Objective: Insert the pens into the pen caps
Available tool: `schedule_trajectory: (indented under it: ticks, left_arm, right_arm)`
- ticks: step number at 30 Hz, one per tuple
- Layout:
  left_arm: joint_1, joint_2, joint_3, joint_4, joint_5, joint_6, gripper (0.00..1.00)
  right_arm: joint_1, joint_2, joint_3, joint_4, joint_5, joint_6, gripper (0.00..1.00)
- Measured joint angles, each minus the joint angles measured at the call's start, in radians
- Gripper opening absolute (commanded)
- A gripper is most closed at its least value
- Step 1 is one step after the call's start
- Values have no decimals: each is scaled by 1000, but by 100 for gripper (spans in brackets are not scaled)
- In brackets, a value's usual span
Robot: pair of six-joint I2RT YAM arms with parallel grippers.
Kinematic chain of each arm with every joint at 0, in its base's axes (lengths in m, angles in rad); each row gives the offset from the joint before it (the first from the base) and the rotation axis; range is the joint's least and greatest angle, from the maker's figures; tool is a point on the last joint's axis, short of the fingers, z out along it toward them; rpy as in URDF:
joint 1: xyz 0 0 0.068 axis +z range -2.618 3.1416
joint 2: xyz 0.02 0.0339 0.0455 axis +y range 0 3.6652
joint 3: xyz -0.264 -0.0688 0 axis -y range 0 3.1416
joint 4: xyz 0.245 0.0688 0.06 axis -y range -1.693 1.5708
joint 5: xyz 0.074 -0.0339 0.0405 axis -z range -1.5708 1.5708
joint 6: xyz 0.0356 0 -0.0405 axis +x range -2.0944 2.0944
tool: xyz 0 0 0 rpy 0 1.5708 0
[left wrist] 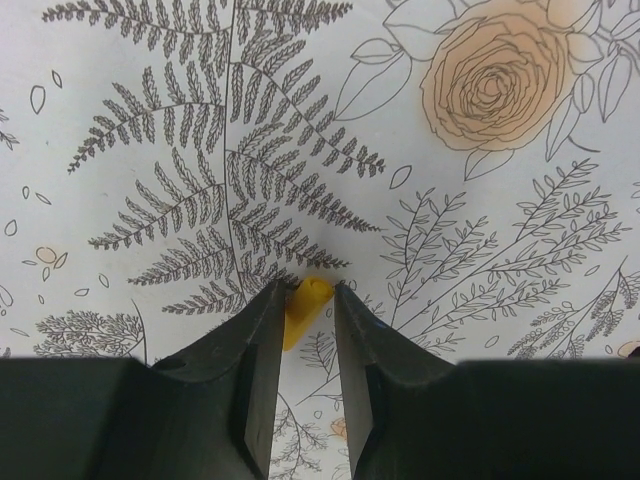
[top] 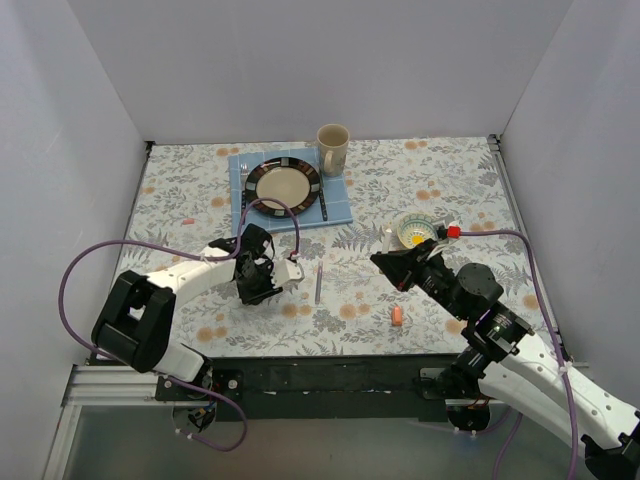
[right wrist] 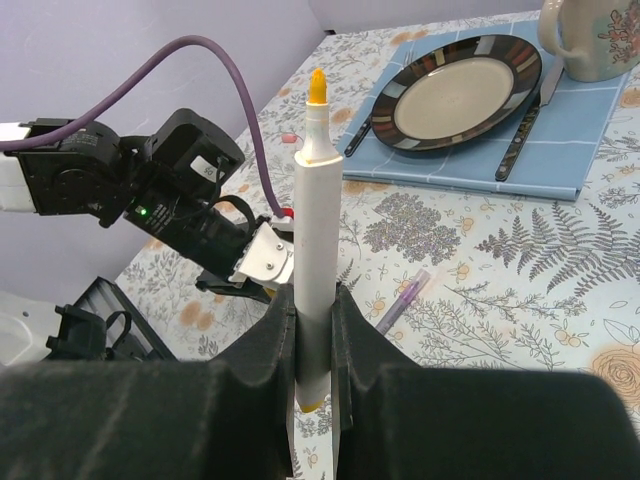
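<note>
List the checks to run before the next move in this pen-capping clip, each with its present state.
1. The right pincer is shut on the pen: ok.
2. The pen's yellow tip is bare and points away from the pincer: ok.
3. The left pincer is shut on the yellow cap: not yet.
4. The cap's colour matches the tip: ok.
5. The cap's open end faces the pen: cannot tell.
6. The tip is lined up with the cap: not ok; the pincers are well apart in the top view.
</note>
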Motion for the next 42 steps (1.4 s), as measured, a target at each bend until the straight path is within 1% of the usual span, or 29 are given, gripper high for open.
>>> schedule_trajectory:
  ticks: [2, 5, 9, 10, 13, 17, 20, 25, 29, 31, 33, 36, 39, 42]
  left_arm:
    - [9, 0, 0, -7, -7, 11, 26]
    - [14, -1, -4, -6, -9, 25, 22]
    - [14, -1, -4, -5, -12, 34, 14]
    - [15, -1, -4, -5, -13, 33, 10]
    - [15, -2, -4, -3, -14, 27, 0]
    - [12, -5, -6, 2, -5, -2, 0]
    - [2, -2, 0, 4, 5, -59, 0]
    - [-43, 55, 76, -5, 65, -232, 0]
    - [-53, 69, 207, -9, 103, -406, 0]
    - [-52, 69, 270, 16, 124, -489, 0]
    - [-52, 62, 310, 80, 144, -597, 0]
    - [-52, 46, 312, 158, 182, -743, 0]
    - [-52, 28, 303, 258, 227, -937, 0]
    - [-52, -20, 267, 387, 241, -1146, 0]
  right_arm:
    - [0, -2, 0, 0, 1, -2, 1]
    - [0, -6, 0, -2, 5, -3, 1]
    - [0, -25, 0, -14, 13, -6, 1]
    - [0, -29, 0, -15, 15, -7, 1]
    - [0, -41, 0, -16, 19, -10, 1]
    - [0, -47, 0, -15, 19, -10, 1]
    - [0, -46, 0, -16, 18, -10, 1]
    - [0, -32, -2, -14, 10, -6, 1]
    - [0, -3, -40, -9, -12, 0, 1]
    - [0, 11, -60, -7, -20, 1, 1]
    - [0, 28, -79, -3, -32, -1, 1]
    - [0, 48, -107, 32, -73, -6, 1]
    - [0, 90, -126, 106, -132, -10, 1]
    - [0, 151, -145, 196, -191, 1, 1]
